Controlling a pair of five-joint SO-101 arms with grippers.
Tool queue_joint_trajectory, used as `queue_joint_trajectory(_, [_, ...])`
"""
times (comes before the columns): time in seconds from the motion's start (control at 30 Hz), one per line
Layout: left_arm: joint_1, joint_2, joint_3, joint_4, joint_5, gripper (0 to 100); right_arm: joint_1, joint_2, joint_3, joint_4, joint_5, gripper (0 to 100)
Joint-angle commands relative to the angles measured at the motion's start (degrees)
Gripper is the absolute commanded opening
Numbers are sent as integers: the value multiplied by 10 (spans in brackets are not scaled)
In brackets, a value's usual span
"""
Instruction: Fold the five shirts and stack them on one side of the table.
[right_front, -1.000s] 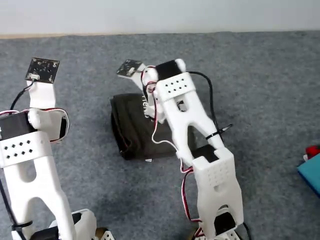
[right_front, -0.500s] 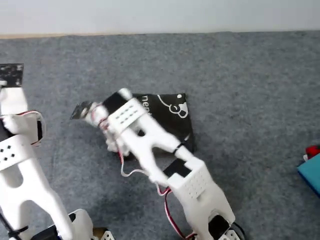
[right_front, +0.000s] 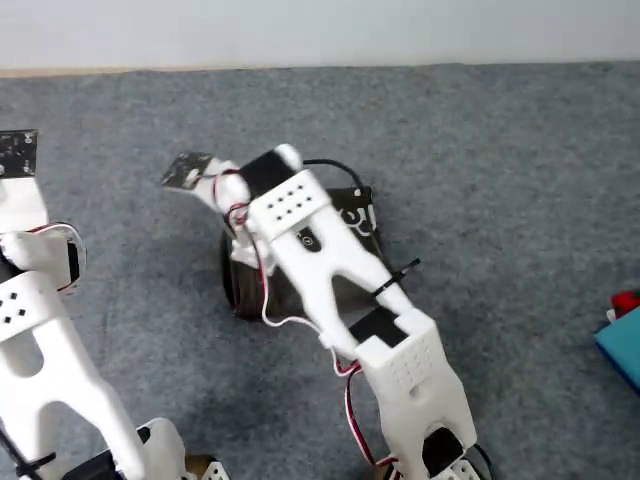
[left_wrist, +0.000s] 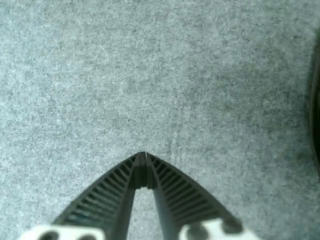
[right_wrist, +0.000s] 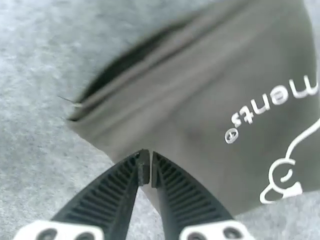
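- Bench: a flat surface covered in grey, carpet-like fabric (right_front: 500, 180) carries all items. A pale wall borders its far edge.
- Shirt: one dark olive-brown cloth shirt with white print (right_front: 245, 290) lies folded into a compact rectangular packet near the middle of the bench. The right wrist view shows the same shirt (right_wrist: 210, 85) lying flat, with stacked fabric layers visible along one open edge and white lettering and a line drawing on its upper face.
- Right arm: the white jointed right arm (right_front: 320, 250) extends across the folded shirt and covers much of it in the high view.
- Right gripper (right_wrist: 146, 167): the two black ribbed fingers are closed together, with nothing between them. The tips sit at the border of the shirt, where the fabric meets the grey covering.
- Left arm: the white left arm (right_front: 40, 330) stands at the left side of the bench, well apart from the shirt.
- Left gripper (left_wrist: 145, 165): the fingers are closed tip to tip and empty, above bare grey covering.
- Other item: a blue object with a red part on top (right_front: 622, 345) sits at the right edge of the bench, well apart from the shirt.
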Motion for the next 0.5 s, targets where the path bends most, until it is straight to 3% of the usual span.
queue_joint_trajectory(0.0, [-2, -18, -17, -11, -2, 3, -2, -28, 40, 22, 10, 10])
queue_joint_trajectory(0.3, [-1, -18, -16, -11, -1, 3, -88, 41, 53, -105, -8, 10])
queue_joint_trajectory(0.47, [-2, -18, -16, -8, -1, 3, -77, -7, 4, -76, -34, 10])
